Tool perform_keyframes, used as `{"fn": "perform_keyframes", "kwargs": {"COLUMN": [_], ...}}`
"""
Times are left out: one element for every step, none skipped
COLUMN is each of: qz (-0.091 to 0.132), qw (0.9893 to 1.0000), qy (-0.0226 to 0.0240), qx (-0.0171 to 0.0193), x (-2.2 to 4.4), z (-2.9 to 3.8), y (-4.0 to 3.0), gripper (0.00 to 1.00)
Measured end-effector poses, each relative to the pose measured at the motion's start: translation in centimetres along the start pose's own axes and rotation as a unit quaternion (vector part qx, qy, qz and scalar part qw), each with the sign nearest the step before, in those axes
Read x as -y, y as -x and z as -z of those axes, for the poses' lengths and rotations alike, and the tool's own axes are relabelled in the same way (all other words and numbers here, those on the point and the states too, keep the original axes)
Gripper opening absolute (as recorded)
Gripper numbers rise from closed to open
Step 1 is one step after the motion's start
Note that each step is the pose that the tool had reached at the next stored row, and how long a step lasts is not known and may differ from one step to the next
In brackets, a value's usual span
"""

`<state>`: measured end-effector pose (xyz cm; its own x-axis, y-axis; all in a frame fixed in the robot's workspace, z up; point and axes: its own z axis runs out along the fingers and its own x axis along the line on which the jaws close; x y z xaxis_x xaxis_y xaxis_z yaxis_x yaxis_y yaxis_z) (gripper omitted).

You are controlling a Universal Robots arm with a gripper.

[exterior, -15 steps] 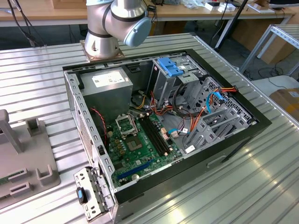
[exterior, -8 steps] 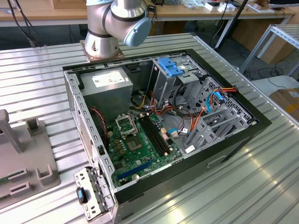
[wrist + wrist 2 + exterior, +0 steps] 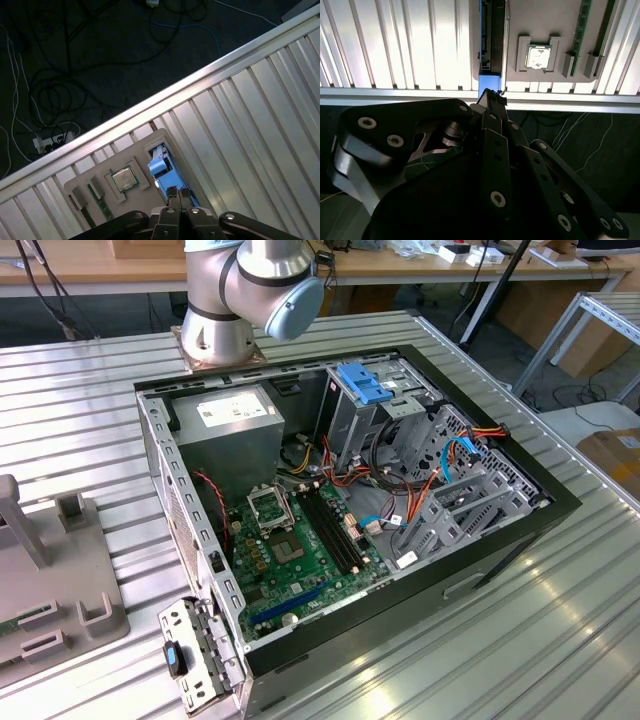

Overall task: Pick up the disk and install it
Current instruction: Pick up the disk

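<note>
Pick-up stage, seen from my remote station: the gripper [image 3: 177, 192] hangs at the near end of the disk [image 3: 161, 167], which stands on edge in a slot of the grey fixture tray [image 3: 82, 186], its blue rail bright against the dark body in both wrist views. Whether the gripper has closed on the disk or merely touches it, I cannot tell. Beside the disk on the same tray sit a processor chip [image 3: 124, 179] in its holder and a green memory stick [image 3: 102, 209]. The open computer case [image 3: 150, 440] lies well apart on the ribbed aluminium table [image 3: 560, 640], its metal drive cage [image 3: 470, 502] unfilled (so installation, as I judge it, is not yet begun). I reckon freeing the disk calls for a firm hold across its rails and a straight draw in line with the slot, lest a rail bind on the tray wall.
</note>
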<state>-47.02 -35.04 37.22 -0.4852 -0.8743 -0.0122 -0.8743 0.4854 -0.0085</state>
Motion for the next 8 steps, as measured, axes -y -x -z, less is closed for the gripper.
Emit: {"fn": "perform_keyframes", "kwargs": {"qz": [0.000, 0.000, 0.000, 0.000, 0.002, 0.006, 0.023, 0.038], "qw": [1.0000, 1.0000, 1.0000, 1.0000, 1.0000, 1.0000, 0.9997, 0.9993], "qy": [0.0000, 0.0000, 0.0000, 0.0000, 0.0000, 0.0001, 0.0003, 0.0005], "qx": [0.0000, 0.0000, 0.0000, 0.0000, 0.0000, 0.0000, 0.0002, 0.0003], "x": [0.00, 0.00, 0.00, 0.00, 0.00, 0.00, 0.00, 0.00], "z": [0.00, 0.00, 0.00, 0.00, 0.00, 0.00, 0.00, 0.00], "y": [0.00, 0.00, 0.00, 0.00, 0.00, 0.00, 0.00, 0.00], "gripper": [0.11, 0.11, 0.11, 0.11, 0.11, 0.11, 0.11, 0.11]}}
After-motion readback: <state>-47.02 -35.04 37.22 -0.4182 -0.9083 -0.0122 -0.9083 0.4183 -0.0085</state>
